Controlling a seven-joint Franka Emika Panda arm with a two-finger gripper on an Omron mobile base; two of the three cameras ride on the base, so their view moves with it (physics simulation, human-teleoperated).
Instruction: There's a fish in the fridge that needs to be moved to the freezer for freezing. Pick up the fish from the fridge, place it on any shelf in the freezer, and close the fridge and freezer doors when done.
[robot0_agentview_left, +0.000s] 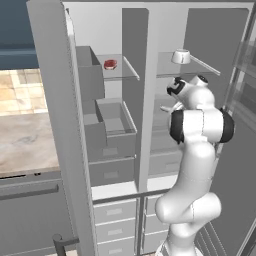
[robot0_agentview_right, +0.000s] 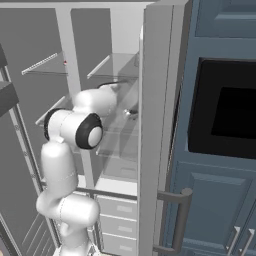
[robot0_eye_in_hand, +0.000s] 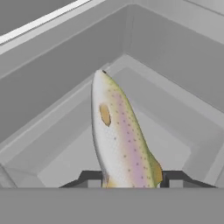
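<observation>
The fish (robot0_eye_in_hand: 118, 135), pale with pink and olive speckles, is held up above the floor of a grey bin inside the fridge (robot0_agentview_left: 170, 130), pointing away toward the back corner. My gripper (robot0_eye_in_hand: 131, 179) has its two dark fingertips (robot0_eye_in_hand: 89, 179) pressed against the near end of the fish, one on each side, shut on it. The arm reaches into the fridge's middle level (robot0_agentview_right: 125, 115). The freezer (robot0_agentview_left: 115, 125) stands left of the fridge. Both the freezer door (robot0_agentview_left: 55, 125) and the fridge door (robot0_agentview_right: 155, 125) are swung open.
A white bowl (robot0_agentview_left: 181, 56) sits on the fridge's upper glass shelf. A red item (robot0_agentview_left: 110, 64) rests on the freezer's glass shelf above grey bins (robot0_agentview_left: 115, 122). Blue cabinets with a dark oven (robot0_agentview_right: 225, 115) stand to the right of the fridge door.
</observation>
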